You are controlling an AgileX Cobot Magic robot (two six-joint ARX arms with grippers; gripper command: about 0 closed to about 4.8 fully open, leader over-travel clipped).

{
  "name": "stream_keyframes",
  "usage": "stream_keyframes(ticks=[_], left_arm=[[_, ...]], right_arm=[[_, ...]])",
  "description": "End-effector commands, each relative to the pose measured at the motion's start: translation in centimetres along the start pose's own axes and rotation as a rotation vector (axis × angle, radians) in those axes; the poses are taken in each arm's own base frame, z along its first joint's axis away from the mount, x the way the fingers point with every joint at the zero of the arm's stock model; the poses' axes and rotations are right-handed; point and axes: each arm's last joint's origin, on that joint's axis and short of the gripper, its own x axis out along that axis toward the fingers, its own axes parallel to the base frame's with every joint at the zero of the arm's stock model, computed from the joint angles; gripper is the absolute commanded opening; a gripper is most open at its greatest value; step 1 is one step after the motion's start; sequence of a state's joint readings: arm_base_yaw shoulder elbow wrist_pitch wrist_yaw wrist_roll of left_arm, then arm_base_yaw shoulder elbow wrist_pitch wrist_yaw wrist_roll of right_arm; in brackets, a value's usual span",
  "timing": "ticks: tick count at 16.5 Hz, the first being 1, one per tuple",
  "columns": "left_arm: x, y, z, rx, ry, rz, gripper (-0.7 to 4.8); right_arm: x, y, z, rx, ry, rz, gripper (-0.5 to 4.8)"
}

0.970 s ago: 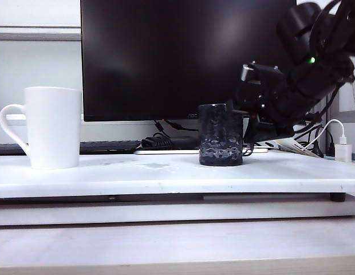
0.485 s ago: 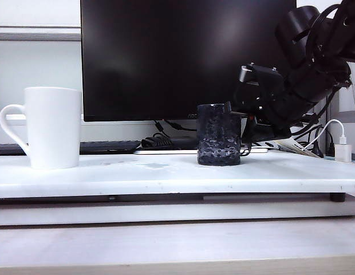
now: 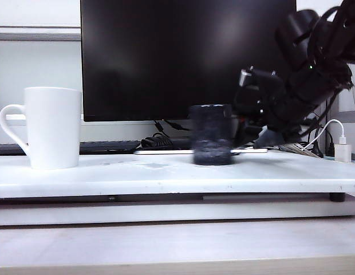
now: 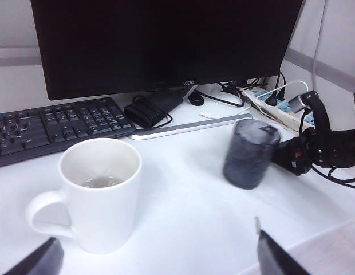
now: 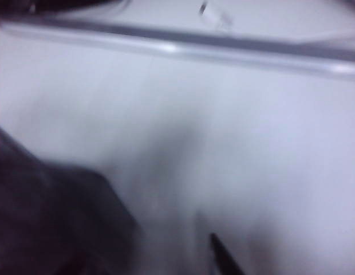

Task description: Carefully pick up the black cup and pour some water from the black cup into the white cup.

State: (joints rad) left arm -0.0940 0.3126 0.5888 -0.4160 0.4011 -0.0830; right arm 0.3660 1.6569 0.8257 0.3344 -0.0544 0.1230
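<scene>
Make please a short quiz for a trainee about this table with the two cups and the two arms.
1. True or false: the white cup stands upright on the table, left of the black cup in the exterior view.
2. What stands behind the cups? A) a dark monitor B) a window C) a bookshelf
3. Which gripper is beside the black cup, and where is the other one?
Key: 1 true. 2 A. 3 The right gripper is beside the black cup; the left gripper, jaws open, hangs over the table near the white cup.
</scene>
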Motion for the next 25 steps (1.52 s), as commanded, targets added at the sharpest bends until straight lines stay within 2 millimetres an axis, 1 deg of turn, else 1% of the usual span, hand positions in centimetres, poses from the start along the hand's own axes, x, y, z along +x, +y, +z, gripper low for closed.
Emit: stream_keyframes(ticks=[1, 2, 4, 6, 7, 8, 9, 10, 11, 12, 13, 14, 15, 16, 17, 18, 19, 20, 21, 23, 24, 25], left_arm=[[0.0, 0.0, 0.2, 0.006, -0.013, -0.007, 4.79], [0.0, 0.0, 0.2, 0.006, -0.013, -0.007, 4.79], [0.0, 0.0, 0.2, 0.006, -0.013, -0.008, 4.79], [0.0, 0.0, 0.2, 0.005, -0.013, -0.009, 4.79], [0.0, -0.1, 0.2, 0.004, -0.013, -0.035, 4.79], [-0.2, -0.3, 0.3, 0.007, -0.018, -0.068, 4.79], [-0.4, -0.4, 0.5, 0.015, -0.033, -0.077, 4.79], [-0.7, -0.6, 0.6, 0.027, -0.059, -0.078, 4.79], [-1.3, -0.8, 0.8, 0.046, -0.1, -0.077, 4.79], [-2.1, -1.1, 1.1, 0.073, -0.16, -0.071, 4.79], [-3.0, -1.5, 1.1, 0.091, -0.202, -0.073, 4.79], [-4.0, -1.9, 0.9, 0.106, -0.237, -0.079, 4.79], [-5.0, -2.3, 0.6, 0.101, -0.263, -0.082, 4.79], [-5.6, -2.6, 0.2, 0.09, -0.273, -0.08, 4.79], [-5.8, -2.6, -0.4, 0.057, -0.224, -0.09, 4.79], [-5.5, -2.5, -1.0, 0.002, -0.169, -0.111, 4.79], [-5.1, -2.3, -1.5, -0.013, -0.148, -0.107, 4.79], [-4.5, -1.9, -2.2, -0.023, -0.127, -0.07, 4.79], [-3.8, -1.4, -2.9, -0.036, -0.113, -0.023, 4.79], [-1.8, -0.1, -5.2, -0.06, -0.088, 0.055, 4.79], [-0.9, 0.4, -6.3, -0.064, -0.078, 0.069, 4.79], [-0.4, 0.7, -7.1, -0.068, -0.071, 0.084, 4.79]], right_arm=[[-0.6, 0.2, 0.6, -0.002, -0.022, 0.015, 2.78], [-0.9, 0.2, 1.0, -0.003, -0.037, 0.017, 2.78], [-2.6, 0.5, 2.3, -0.006, -0.082, 0.023, 2.78], [-4.9, 0.8, 3.6, -0.007, -0.111, 0.026, 2.78], [-7.5, 1.1, 4.8, -0.01, -0.148, 0.031, 2.77], [-10.9, 1.4, 6.1, -0.014, -0.215, 0.039, 2.78], [-13.3, 1.6, 6.9, -0.018, -0.273, 0.046, 2.78], [-16.4, 1.9, 7.6, -0.023, -0.355, 0.056, 2.78], [-19.7, 2.1, 8.1, -0.027, -0.442, 0.062, 2.77], [-24.0, 2.3, 8.2, -0.047, -0.559, 0.069, 2.76], [-27.6, 2.5, 7.6, -0.076, -0.645, 0.068, 2.75], [-30.7, 2.4, 6.4, -0.086, -0.694, 0.051, 2.74], [-33.3, 2.3, 4.8, -0.079, -0.713, 0.03, 2.74], [-34.9, 2.2, 3.3, -0.078, -0.703, 0.028, 2.74], [-36.9, 1.9, 0.3, -0.077, -0.648, 0.022, 2.74], [-37.6, 1.7, -1.7, -0.075, -0.616, 0.02, 2.74], [-37.3, 1.6, -2.7, -0.075, -0.612, 0.021, 2.74], [-36.4, 1.4, -3.6, -0.074, -0.624, 0.019, 2.74], [-34.6, 1.3, -4.1, -0.07, -0.624, 0.021, 2.74], [-30.2, 1.0, -5.2, -0.079, -0.611, 0.068, 2.74], [-28.4, 0.9, -5.8, -0.081, -0.617, 0.073, 2.74], [-27.3, 0.7, -6.3, -0.082, -0.622, 0.073, 2.74]])
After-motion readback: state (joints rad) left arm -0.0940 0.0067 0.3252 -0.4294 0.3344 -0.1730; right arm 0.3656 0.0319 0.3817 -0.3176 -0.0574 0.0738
